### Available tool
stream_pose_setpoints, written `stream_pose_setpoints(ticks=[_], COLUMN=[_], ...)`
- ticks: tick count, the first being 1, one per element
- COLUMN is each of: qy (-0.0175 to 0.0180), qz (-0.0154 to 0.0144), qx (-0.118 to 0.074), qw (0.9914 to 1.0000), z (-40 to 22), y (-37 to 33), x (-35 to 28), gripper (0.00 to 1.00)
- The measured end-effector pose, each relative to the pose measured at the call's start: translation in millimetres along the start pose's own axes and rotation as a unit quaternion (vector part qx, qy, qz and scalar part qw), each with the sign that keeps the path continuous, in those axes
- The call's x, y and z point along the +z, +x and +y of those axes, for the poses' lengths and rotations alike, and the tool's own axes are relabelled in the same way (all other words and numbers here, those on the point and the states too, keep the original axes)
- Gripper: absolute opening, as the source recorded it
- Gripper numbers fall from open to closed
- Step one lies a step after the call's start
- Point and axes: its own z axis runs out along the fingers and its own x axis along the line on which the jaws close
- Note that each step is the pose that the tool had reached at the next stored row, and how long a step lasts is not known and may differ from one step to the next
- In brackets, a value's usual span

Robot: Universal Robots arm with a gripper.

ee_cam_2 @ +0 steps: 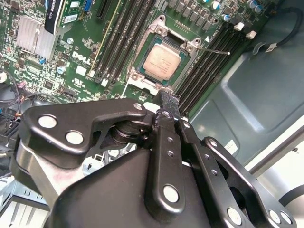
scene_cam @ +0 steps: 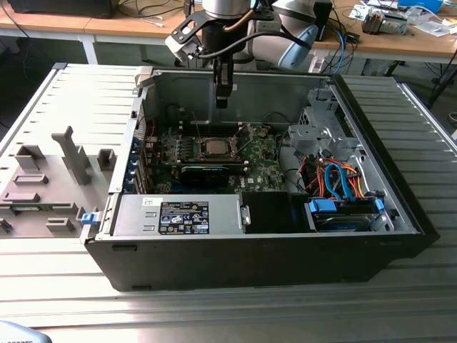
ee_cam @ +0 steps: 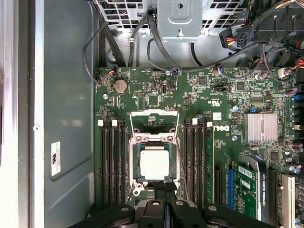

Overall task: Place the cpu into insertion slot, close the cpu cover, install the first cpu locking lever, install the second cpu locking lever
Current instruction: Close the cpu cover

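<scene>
**CPU seated, claw empty over socket**

The small square silvery-topped cpu [ee_cam: 154, 165] sits flat in the square metal-rimmed insertion slot [ee_cam: 153, 126] on the green motherboard [ee_cam: 209, 95]. The board is inside the open black computer case [scene_cam: 250, 264] on the ribbed grey metal bench [scene_cam: 214, 314]. The thin silvery cpu cover [ee_cam: 154, 141] is swung open, up off the chip, whose top lies bare. One thin wire lever [ee_cam_2: 216, 47] sticks out across the memory slots; cannot tell if it is latched.

The black claw [ee_cam: 165, 186] hangs well above the socket, fingers pressed together, pinching nothing. It does not touch the board.

Around it:
- Two banks of long black memory slots [ee_cam: 113, 161], one on each side of the socket.
- One finned silver heatsink [ee_cam: 260, 127] and one green graphics card [ee_cam: 247, 190], beyond one bank.
- A black cable bundle [ee_cam: 156, 42] looping past the board's edge.
- Orange and blue cables [scene_cam: 343, 179] by the drive bay.
- One silver labelled power supply [scene_cam: 178, 214] along the case's near wall.
- One grey fixture tray [scene_cam: 50, 179] outside the case, at the exterior view's left.

Counts: one cpu, one slot, one cover, one claw.
</scene>
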Motion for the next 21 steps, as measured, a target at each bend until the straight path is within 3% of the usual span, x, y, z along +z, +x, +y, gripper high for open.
stream_pose_setpoints(ticks=[21], qy=[0.0000], qz=[0.0000], qx=[0.000], qw=[1.00000], z=[9.6], y=[0.0], x=[0.4], gripper=[0.11])
